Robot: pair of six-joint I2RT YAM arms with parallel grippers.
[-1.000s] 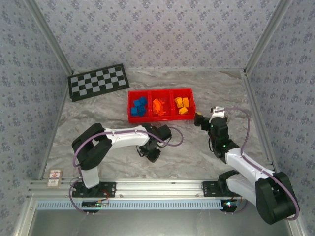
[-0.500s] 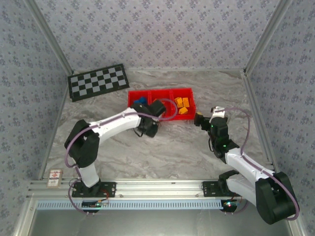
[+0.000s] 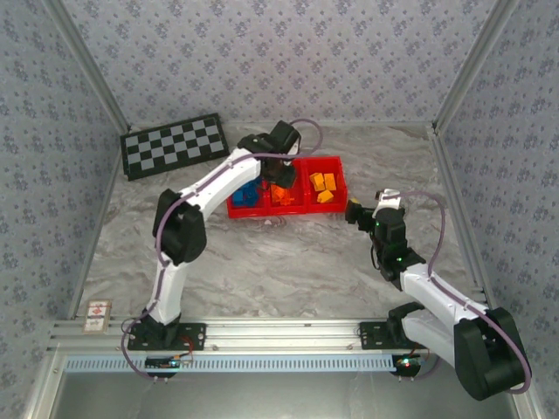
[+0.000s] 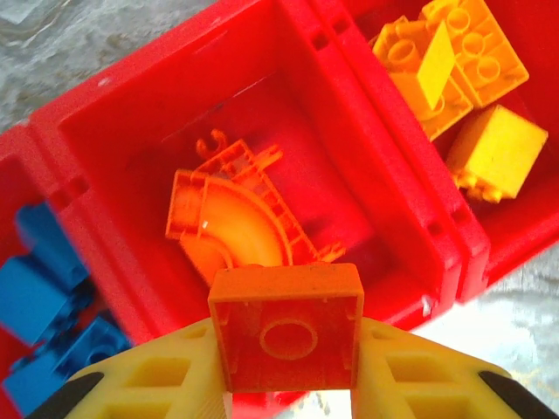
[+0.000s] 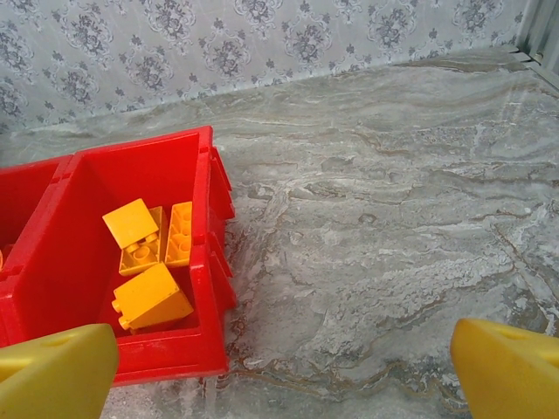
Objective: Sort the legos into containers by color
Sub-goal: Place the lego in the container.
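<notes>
Legos, where do they lie? — spotter

Largest first. Red tray (image 3: 306, 210) on the table (image 3: 288, 262), three compartments. Blue bricks (image 4: 44, 288) in the left one, a curved orange piece (image 4: 236, 231) in the middle compartment (image 4: 175, 122), yellow bricks (image 4: 454, 78) in the right one. My left gripper (image 4: 288, 393) pinches a red-orange brick (image 4: 286, 336) by its sides, above the middle compartment. — me

And the other arm? — spotter

Right gripper (image 5: 279, 371) is spread wide with nothing in it, near the tray's yellow end, not touching. — me

What could go wrong? — spotter

From my wrist the brick overlaps one outer wall of its compartment, and I cannot tell how far inside it truly hangs. If I let go here, I judge it may strike that rim and hop out onto the table, or glance off the divider toward the yellows. A smaller worry is that it lands on the curved piece, tips and sits crooked. The jaws could also brush the rim on the way down and shift the light tray. — me
</notes>
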